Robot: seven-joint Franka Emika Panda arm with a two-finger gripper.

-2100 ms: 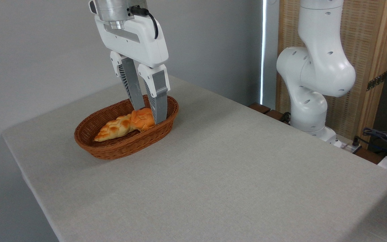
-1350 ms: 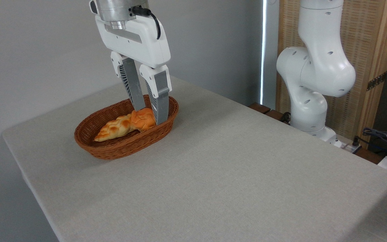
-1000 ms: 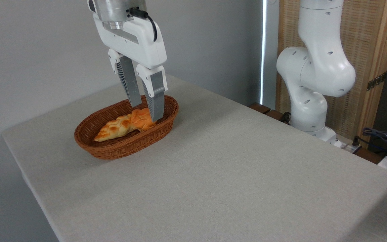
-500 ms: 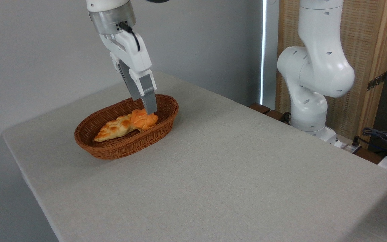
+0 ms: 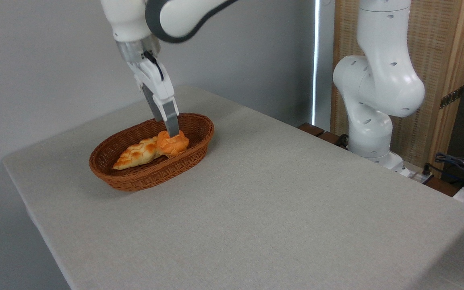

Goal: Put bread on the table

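The bread point(image 5: 173, 144), a small round orange bun with a lobed top, lies in the right half of an oval brown wicker basket point(image 5: 135, 181) on the grey fabric table point(image 5: 280, 209). My gripper point(image 5: 167, 129) hangs over the bun, turned nearly edge-on to the camera. Its near finger point(image 5: 171, 123) reaches down to the bun's top, and the far finger's tip shows up and to the left behind it. The tips stand apart, so the gripper is open and holds nothing.
A longer golden braided loaf point(image 5: 137, 153) lies in the basket, touching the bun's left side. The robot's white base point(image 5: 371, 121) stands off the table's far right edge, with cables point(image 5: 457, 165) beside it. A grey wall runs behind the basket.
The wrist has turned a little and shifted slightly left. The fingers have come down toward the bun. The bun and the loaf have stayed in the basket.
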